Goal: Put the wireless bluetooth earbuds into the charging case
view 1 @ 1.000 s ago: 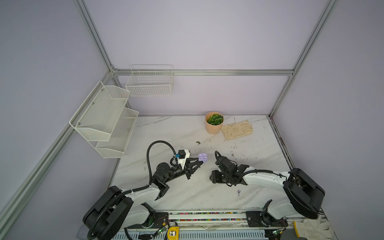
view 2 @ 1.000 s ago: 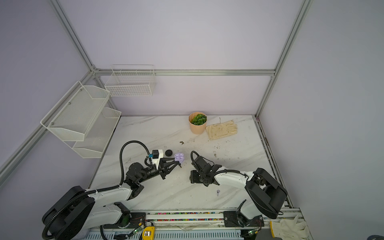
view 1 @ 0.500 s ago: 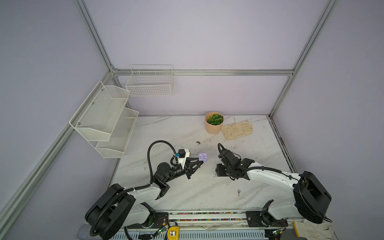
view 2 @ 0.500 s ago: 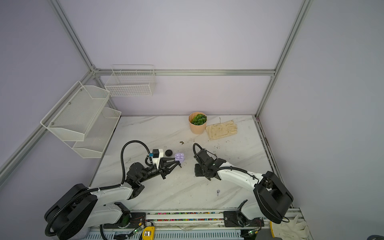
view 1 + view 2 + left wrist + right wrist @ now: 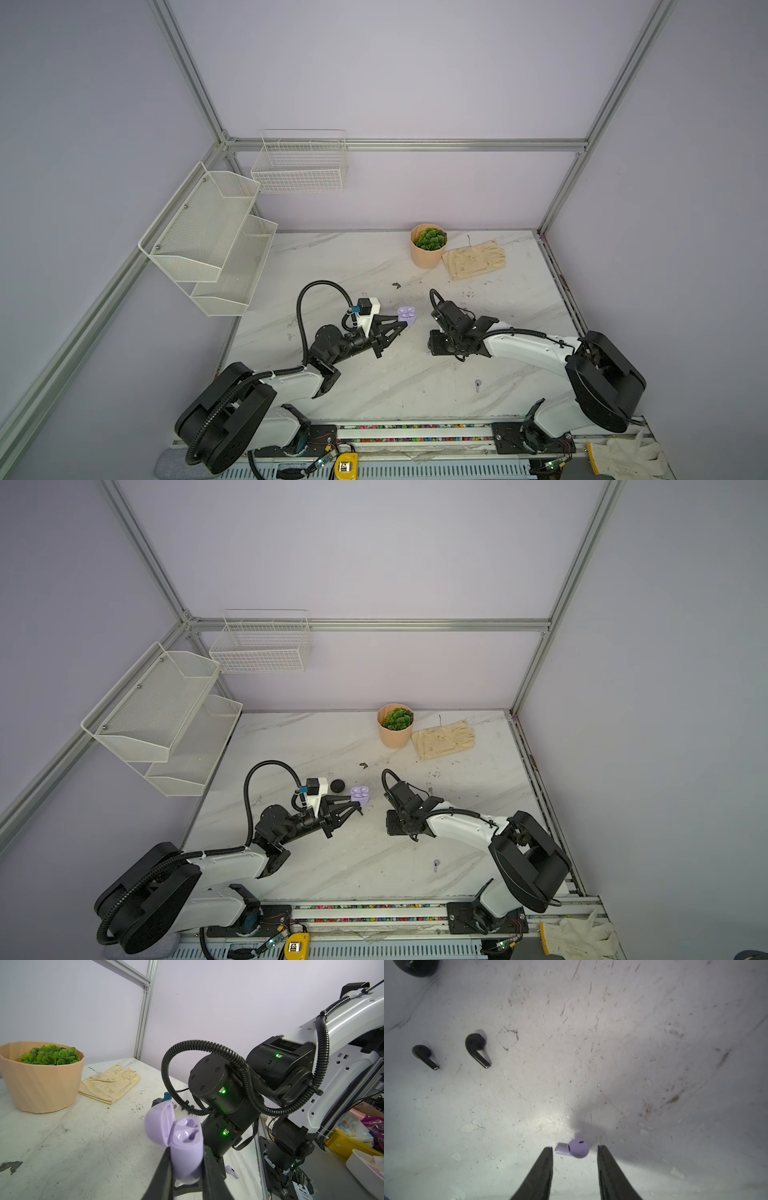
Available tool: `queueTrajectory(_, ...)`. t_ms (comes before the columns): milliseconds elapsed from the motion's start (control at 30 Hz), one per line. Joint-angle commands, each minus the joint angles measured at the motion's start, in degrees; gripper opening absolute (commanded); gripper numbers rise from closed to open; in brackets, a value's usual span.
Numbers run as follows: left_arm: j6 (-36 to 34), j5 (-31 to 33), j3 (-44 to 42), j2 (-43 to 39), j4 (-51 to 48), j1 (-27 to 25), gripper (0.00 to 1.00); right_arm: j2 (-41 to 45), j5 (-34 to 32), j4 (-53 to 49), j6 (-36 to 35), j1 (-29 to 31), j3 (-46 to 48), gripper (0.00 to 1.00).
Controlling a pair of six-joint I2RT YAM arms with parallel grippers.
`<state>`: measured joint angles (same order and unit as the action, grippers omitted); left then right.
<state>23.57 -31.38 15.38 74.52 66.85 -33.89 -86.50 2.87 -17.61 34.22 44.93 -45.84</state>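
Black ribbed fingers (image 5: pixel 545 1167) of the right gripper (image 5: pixel 574 1148) are seen standing apart, tips down at the marble table (image 5: pixel 654 1043). A lilac earbud (image 5: pixel 579 1148) is found lying between the tips, its long axis set across the gap: stem end just short of one finger, bulb clear of the other. Contact cannot be confirmed.

Two black earbuds (image 5: pixel 477 1049) are noted well apart from it, stems roughly parallel. A black case (image 5: pixel 417 966) is cut off at the frame edge.

The left gripper (image 5: pixel 187 1159) is clamped on the lilac charging case (image 5: pixel 186 1140), lid open. A second lilac earbud (image 5: pixel 478 385) lies near the table's front edge. In both top views the right fingertips are hidden under the wrist.
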Motion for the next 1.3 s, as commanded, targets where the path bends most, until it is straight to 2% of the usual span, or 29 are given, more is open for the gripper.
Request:
queueTrajectory(0,0.86,-0.70,0.97,0.25,5.65,-0.30,0.00,-1.20,0.20,0.64,0.56,-0.19,0.85,0.39)
queueTrajectory(467,0.87,-0.70,0.80,0.36,5.84,-0.30,0.00,-2.95,1.70,3.50,1.38,-0.23,1.96,0.35)
queueTrajectory(1267,0.86,-0.79,0.38,0.36,6.01,-0.30,0.00,-4.84,-1.75,1.96,1.86,-0.19,1.46,0.27)
